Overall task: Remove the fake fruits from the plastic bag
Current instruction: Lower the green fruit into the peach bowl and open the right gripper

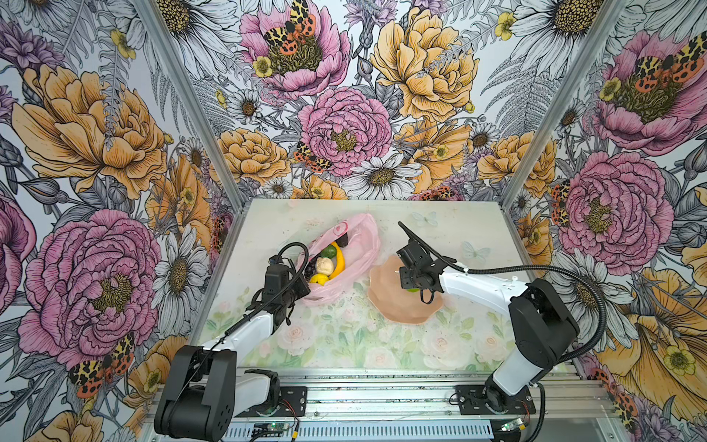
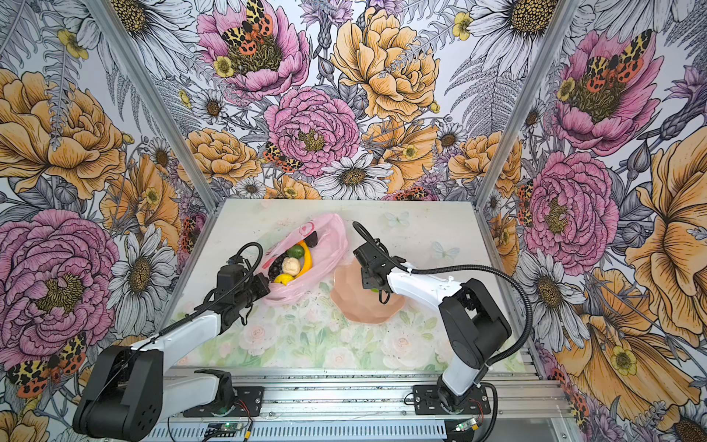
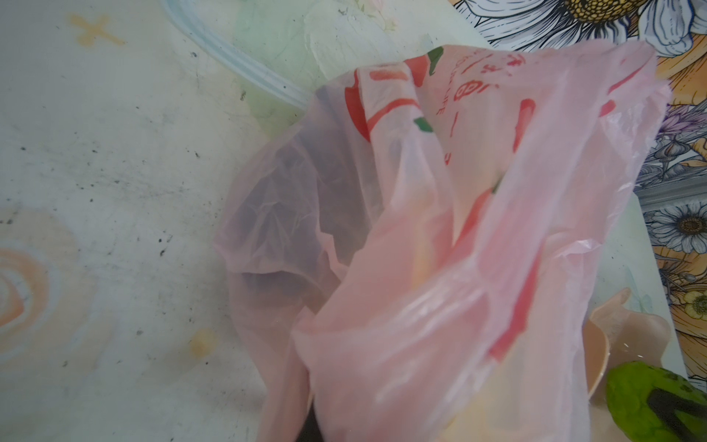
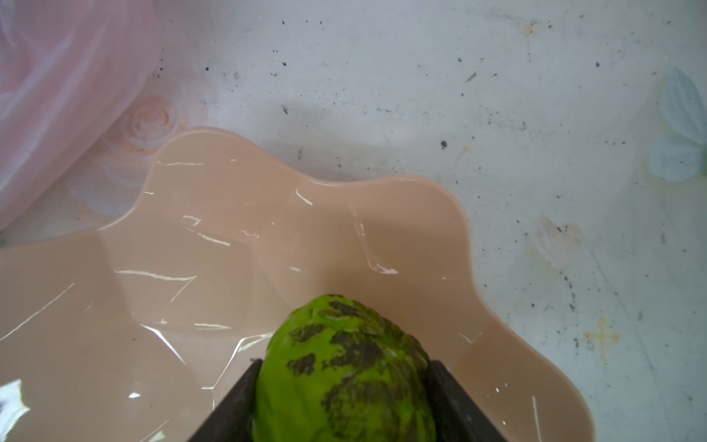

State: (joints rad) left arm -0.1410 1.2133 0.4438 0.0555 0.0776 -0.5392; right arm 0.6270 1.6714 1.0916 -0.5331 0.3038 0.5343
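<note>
Worktop (image 1: 344, 340) status: right gripper (image 4: 344, 405) grasps green mottled fruit (image 4: 344, 344) above peach bowl (image 4: 229, 229); left gripper (image 1: 305, 287) clenches plastic bag (image 1: 359, 245). Next we release the fruit.

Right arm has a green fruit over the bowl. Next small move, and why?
Probably open the right gripper to release: the green fruit sits clamped between its jaws over the peach bowl, clear of the plastic bag that the left gripper pinches.

The pale-pink plastic bag (image 1: 357, 245) lies open and crumpled, holding banana (image 1: 340, 261), lime (image 1: 328, 251), lemon (image 1: 318, 278), black grapes (image 1: 310, 268) and cream knobbly piece (image 1: 324, 265). A mottled green fruit (image 4: 344, 375) is outside, at its four o'clock.
</note>
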